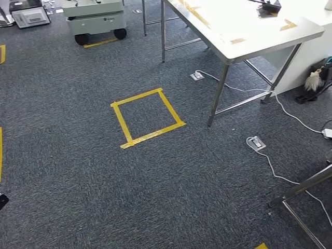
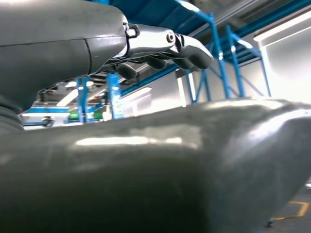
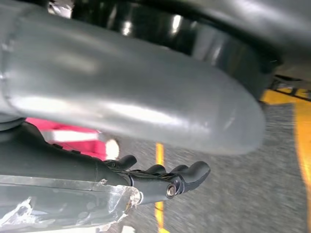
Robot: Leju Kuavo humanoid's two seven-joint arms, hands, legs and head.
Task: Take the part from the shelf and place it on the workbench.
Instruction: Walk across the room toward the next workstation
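Left hand (image 2: 161, 48): seen from the left wrist, thick grey thumb in the foreground, silver and dark fingers (image 2: 190, 51) stretched out nearly straight and apart from the thumb. Nothing lies between them; the hand is empty and spread. Behind it, blue steel racking (image 2: 220, 43) and ceiling strip lights.

Right hand (image 3: 165, 179): seen from the right wrist, dark fingers (image 3: 194, 172) extended together, clear of the broad grey thumb. Nothing is held. Beneath it, grey carpet with a yellow tape line (image 3: 159, 155); a pink and red blurred shape (image 3: 69, 138) sits behind the fingers, not identifiable.

Part: cannot be picked out with certainty. It is in neither hand.

Workbench (image 1: 235, 36): white top on grey metal legs, upper right of the head view, marked with yellow tape strips. A dark object (image 1: 268, 7) rests near its far edge, too small to identify.

Floor (image 1: 78, 171): dark grey carpet. A yellow tape square (image 1: 147, 118) lies in the middle, just left of the workbench's near leg. Two floor sockets (image 1: 256, 142) with white cables (image 1: 243, 89) lie near the bench legs.

Wheeled cart (image 1: 96, 21): pale body, black wheels, at the top left, standing over a yellow tape mark.

Containers: none identifiable with contents.
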